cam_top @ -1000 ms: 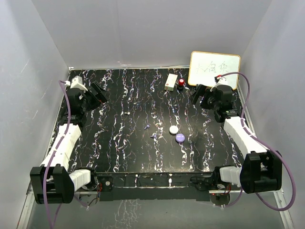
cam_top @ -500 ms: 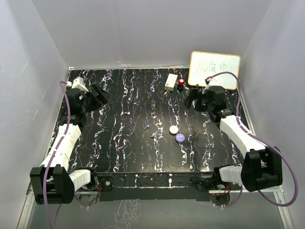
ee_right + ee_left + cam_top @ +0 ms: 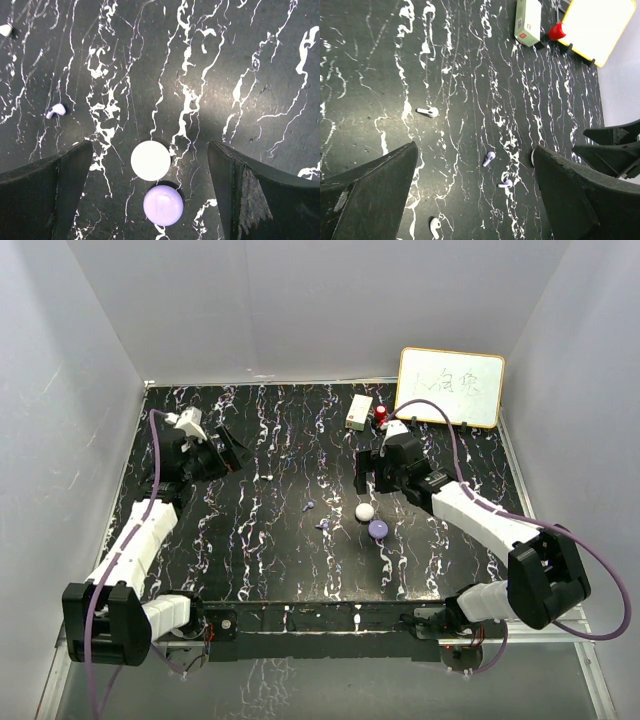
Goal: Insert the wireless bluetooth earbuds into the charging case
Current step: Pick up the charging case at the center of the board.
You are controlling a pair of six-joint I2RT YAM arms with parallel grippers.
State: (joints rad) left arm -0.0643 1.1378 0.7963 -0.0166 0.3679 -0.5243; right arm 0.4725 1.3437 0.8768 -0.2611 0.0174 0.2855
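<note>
Two lilac earbuds, one (image 3: 310, 505) and the other (image 3: 323, 525), lie loose on the black marbled table (image 3: 250, 560) near its middle, close together but not touching, both just left of the white puck (image 3: 365, 511). The round lilac puck (image 3: 378, 529) sits just beside the white one on its near-right side; can't tell if they touch. Right wrist view: white puck (image 3: 150, 160) and lilac puck (image 3: 163, 205) centred between the fingers, one lilac earbud (image 3: 56, 110) off to the left. Right gripper (image 3: 363, 476) is above the table just behind the pucks, jaws spread wide, holding nothing. Left gripper (image 3: 238, 455) is over the left-centre of the table, well apart from the earbuds, jaws also spread wide and empty. Its camera shows both lilac earbuds (image 3: 489, 158) (image 3: 505, 183) between its fingers, plus two white earbuds (image 3: 427, 111) (image 3: 435, 226) lying apart. At the far edge: white box (image 3: 358, 411), red object (image 3: 381, 415) just beside it, whiteboard (image 3: 450, 387) with writing.
</note>
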